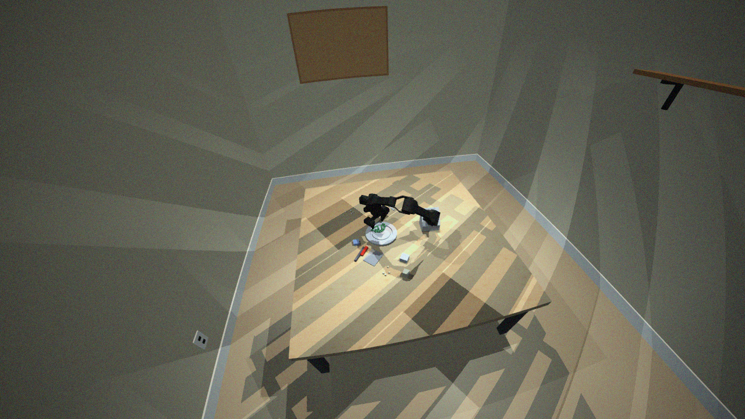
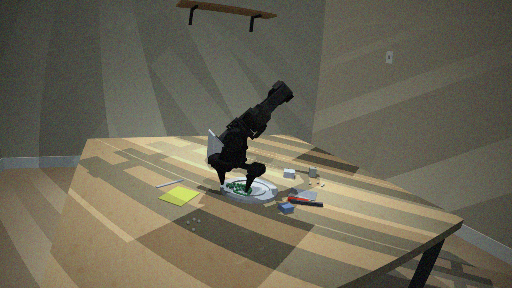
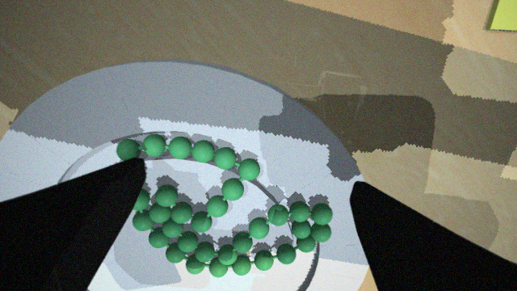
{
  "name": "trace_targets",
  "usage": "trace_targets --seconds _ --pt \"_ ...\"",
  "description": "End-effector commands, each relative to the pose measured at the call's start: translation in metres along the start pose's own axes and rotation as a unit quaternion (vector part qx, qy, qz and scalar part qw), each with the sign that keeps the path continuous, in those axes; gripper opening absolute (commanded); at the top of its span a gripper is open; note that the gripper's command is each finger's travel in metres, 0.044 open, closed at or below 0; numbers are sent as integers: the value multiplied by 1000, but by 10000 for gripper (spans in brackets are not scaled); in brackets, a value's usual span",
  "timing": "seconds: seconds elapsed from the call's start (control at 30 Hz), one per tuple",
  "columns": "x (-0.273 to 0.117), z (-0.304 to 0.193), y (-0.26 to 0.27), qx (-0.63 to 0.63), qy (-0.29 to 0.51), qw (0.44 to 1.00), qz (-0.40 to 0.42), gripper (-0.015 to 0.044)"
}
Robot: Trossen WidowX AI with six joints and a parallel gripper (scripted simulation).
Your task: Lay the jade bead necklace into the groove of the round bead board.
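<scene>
The round bead board (image 1: 389, 235) (image 2: 271, 194) (image 3: 174, 89) is pale grey with a ring groove. The green jade bead necklace (image 1: 379, 228) (image 2: 232, 186) (image 3: 203, 151) lies on it. In the wrist view, several beads form an arc along the groove's upper stretch; the rest is bunched and folded inside the ring, with a small clump over the groove's right side. My gripper (image 2: 234, 187) (image 3: 250, 179) is wide open, low over the board, with its fingers on either side of much of the necklace. The left finger hides some beads and part of the groove; no bead is gripped.
A yellow-green square (image 2: 179, 195) (image 3: 505, 16) and a thin grey rod (image 2: 169, 183) lie left of the board in the exterior view. Right of it are a blue block (image 2: 286, 208), a red-and-black tool (image 2: 307, 203), a grey square (image 2: 304, 193) and a white block (image 2: 289, 173).
</scene>
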State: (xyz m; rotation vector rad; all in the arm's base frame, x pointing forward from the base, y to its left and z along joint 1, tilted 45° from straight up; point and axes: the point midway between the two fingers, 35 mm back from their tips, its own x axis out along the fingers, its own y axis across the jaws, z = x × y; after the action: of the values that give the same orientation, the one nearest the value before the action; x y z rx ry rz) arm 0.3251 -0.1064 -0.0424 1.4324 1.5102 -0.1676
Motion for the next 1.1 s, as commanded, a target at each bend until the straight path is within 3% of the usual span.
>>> trace_targets --seconds 0.0,0.3,1.07 --pt "-6 0 9 -21 -1 1000 0 361" --pt "-32 -8 51 -111 -1 994 0 125" --pt "-6 -6 51 -112 -3 994 1 120"
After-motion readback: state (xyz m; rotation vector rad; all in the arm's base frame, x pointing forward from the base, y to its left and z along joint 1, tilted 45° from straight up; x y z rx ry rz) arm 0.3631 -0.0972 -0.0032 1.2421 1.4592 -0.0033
